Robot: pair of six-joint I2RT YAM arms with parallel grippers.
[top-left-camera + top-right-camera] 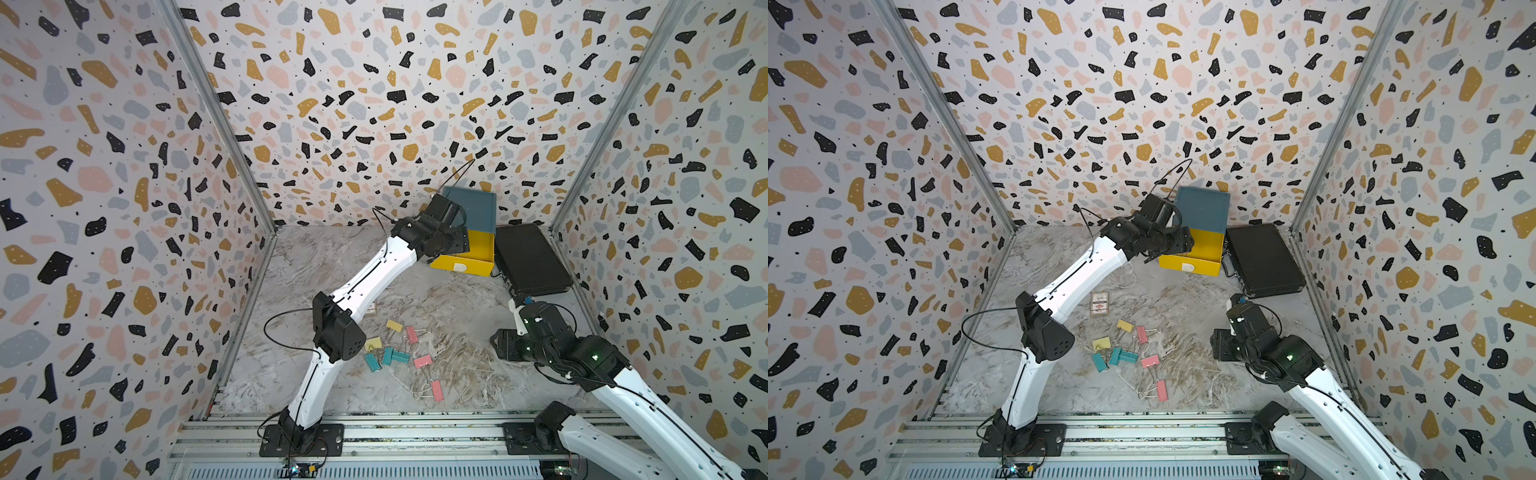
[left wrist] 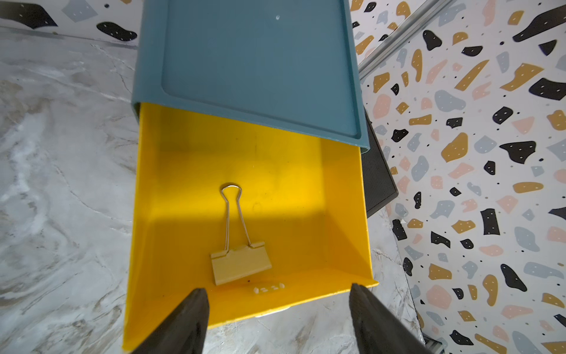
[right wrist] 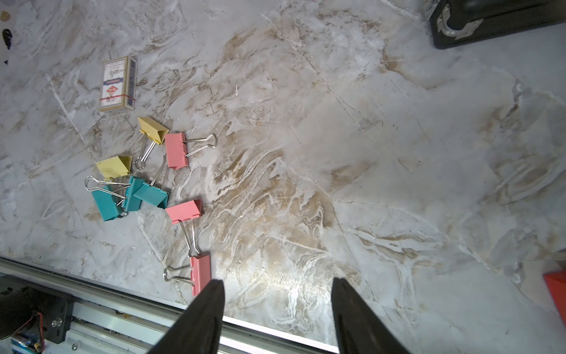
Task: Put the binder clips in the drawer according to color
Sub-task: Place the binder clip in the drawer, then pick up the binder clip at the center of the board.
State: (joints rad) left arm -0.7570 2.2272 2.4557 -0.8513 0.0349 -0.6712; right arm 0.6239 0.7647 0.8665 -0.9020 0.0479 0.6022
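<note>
1. One yellow binder clip (image 2: pixel 240 263) lies flat on the floor of the yellow drawer (image 2: pixel 306 184), close to its front wall; its wire handles point back toward the cabinet; it touches neither finger.
2. The yellow drawer is the top one of the teal cabinet (image 1: pixel 473 205) and stands well out; taking the marble table (image 1: pixel 457 299) as a dial in a top view, far wall at 12, the cabinet sits at 1 o'clock.
3. The left gripper (image 2: pixel 277 289) hovers over the drawer's front edge; its jaws are wide apart with nothing between them.
4. Eight more clips lie loose just toward 6 o'clock from the table's centre; three teal clips (image 1: pixel 387 355) are bunched together; two yellow clips (image 1: pixel 395 325) lie at their 12 o'clock; three pink clips (image 1: pixel 423 360) run from 1 round to 5 o'clock.
5. A printed card box (image 1: pixel 1099 304) lies at 11 o'clock of that cluster, apart from it.
6. The right gripper (image 3: pixel 278 282) hangs over bare marble near 4 o'clock; its jaws are wide apart and empty.
7. A black case (image 1: pixel 530 257) lies at 2 o'clock, just beside the cabinet.
</note>
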